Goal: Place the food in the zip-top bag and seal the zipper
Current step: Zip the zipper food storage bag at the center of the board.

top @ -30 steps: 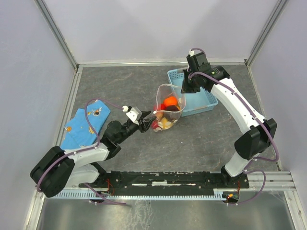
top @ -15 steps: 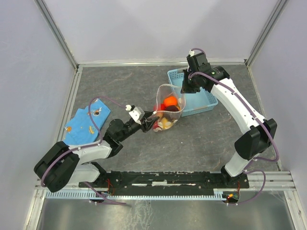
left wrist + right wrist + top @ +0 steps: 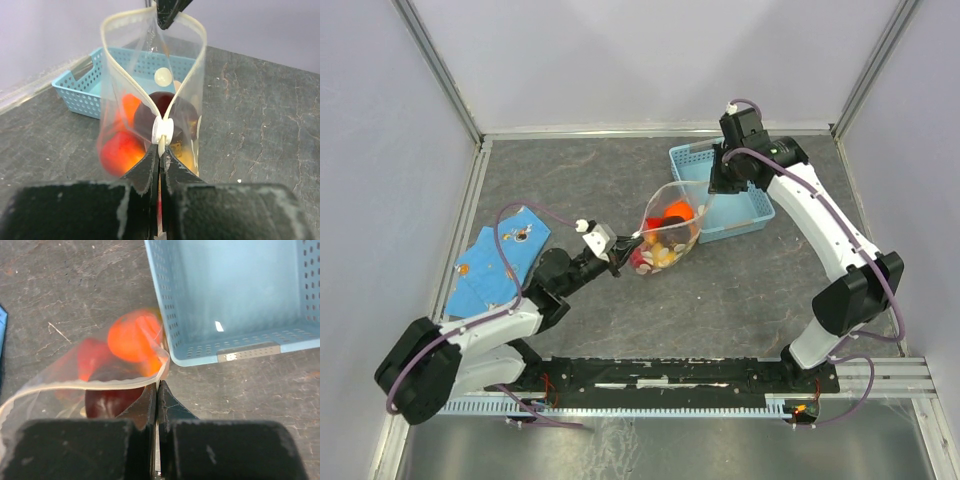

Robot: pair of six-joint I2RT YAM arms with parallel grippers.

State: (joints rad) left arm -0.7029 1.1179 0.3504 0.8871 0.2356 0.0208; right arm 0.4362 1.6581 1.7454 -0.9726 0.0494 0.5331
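Note:
The clear zip-top bag (image 3: 665, 225) with white spots hangs open between my two grippers in mid-table. Inside it lies the food: an orange fruit (image 3: 674, 212), a dark maroon one (image 3: 162, 107), a red-orange one (image 3: 120, 150) and yellow pieces. My left gripper (image 3: 623, 252) is shut on the bag's near mouth end, at the whitish zipper (image 3: 161, 131). My right gripper (image 3: 705, 192) is shut on the far mouth end (image 3: 161, 375). The zipper strip (image 3: 80, 385) gapes in a wide loop.
An empty light-blue basket (image 3: 735, 205) stands just right of the bag, under my right arm. A blue cloth (image 3: 495, 258) lies at the left by the wall. Metal frame rails edge the grey table.
The right gripper has moved right and pulled its end of the bag toward the basket. The bag mouth has stretched longer and the bag has tilted. The left arm shifted slightly.

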